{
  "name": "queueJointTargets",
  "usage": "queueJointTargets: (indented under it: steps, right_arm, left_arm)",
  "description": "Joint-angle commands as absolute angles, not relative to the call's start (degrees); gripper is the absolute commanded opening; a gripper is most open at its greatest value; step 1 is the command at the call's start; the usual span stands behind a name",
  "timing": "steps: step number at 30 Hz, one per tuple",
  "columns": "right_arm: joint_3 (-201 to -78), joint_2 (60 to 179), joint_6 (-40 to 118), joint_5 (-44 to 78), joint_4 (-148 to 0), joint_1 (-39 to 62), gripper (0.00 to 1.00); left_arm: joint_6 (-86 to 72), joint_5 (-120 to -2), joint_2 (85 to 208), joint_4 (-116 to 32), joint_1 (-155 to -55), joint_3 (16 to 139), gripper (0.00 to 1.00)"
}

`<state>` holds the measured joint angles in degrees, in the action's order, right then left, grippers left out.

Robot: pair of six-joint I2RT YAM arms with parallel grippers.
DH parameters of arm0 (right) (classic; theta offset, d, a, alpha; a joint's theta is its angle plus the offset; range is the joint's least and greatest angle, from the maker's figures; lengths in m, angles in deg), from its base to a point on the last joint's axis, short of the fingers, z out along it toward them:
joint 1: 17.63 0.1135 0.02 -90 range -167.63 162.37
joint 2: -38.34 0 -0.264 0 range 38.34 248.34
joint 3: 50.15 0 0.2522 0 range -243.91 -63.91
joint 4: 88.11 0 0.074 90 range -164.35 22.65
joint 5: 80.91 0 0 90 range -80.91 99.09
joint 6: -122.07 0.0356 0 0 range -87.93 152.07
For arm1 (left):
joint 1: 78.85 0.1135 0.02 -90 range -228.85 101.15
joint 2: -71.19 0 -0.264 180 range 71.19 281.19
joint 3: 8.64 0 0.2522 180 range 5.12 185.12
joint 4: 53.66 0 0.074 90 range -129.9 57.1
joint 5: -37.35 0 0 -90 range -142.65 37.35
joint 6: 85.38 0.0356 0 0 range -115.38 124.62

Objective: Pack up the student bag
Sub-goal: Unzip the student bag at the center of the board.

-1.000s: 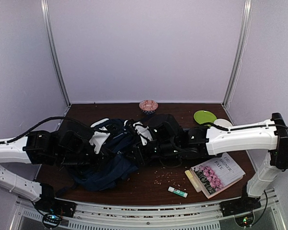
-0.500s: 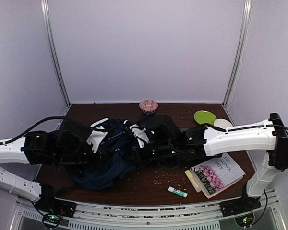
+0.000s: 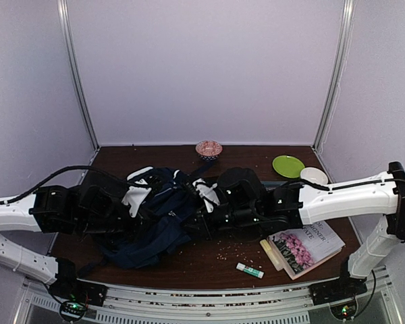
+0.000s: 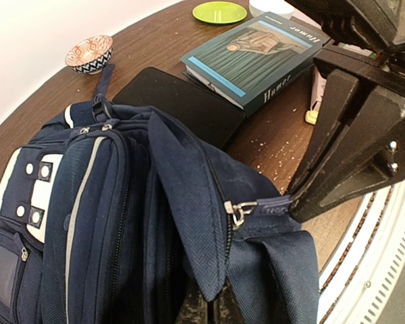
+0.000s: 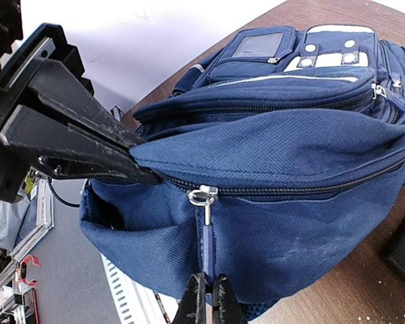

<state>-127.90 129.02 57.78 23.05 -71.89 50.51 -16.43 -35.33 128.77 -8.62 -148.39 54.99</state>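
Grip by right tool (image 5: 207, 283), shut tight on zip pull (image 5: 206, 233) of student bag (image 3: 155, 216), likely for running the zip. Clamped left tool (image 5: 146, 177) shut on bag fabric at zip's far end, probably as brace. Held bag taut on worktop (image 3: 216, 263) between both tools. Judged long axis crosswise to tool-to-tool line, handle end pointing past both toward bowl (image 3: 208, 148).

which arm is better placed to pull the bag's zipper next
Right: the right hand is shut on the zipper pull, while the left hand clamps the student bag fabric beside the zipper, bracing it.
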Motion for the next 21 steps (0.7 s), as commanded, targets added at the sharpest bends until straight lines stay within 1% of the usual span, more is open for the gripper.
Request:
queueJointTargets:
  steps: [1,4,7,10,15,21]
  right_arm:
    - [-125.20,127.16,58.34,22.44,-71.19,50.15,0.00]
    - [-124.73,126.51,59.06,19.64,-71.09,50.13,0.00]
    - [-124.06,125.85,61.11,13.41,-69.91,49.65,0.00]
    - [-122.92,125.56,63.64,9.83,-69.30,48.11,0.00]
    - [-122.04,126.21,66.69,6.57,-69.85,45.88,0.00]
    - [-125.29,130.41,68.09,4.20,-68.64,44.58,0.00]
  left_arm:
    - [-15.65,-33.08,126.50,-14.97,-148.11,55.91,0.00]
    - [-15.21,-33.42,126.16,-15.33,-148.11,55.60,0.00]
    - [-14.62,-34.39,124.91,-15.69,-148.11,54.75,0.00]
    - [-14.25,-35.80,122.60,-16.31,-148.11,53.20,0.00]
    - [-14.27,-38.42,118.97,-16.64,-148.11,50.84,0.00]
    - [-15.16,-40.14,115.63,-14.35,-148.11,49.62,0.00]
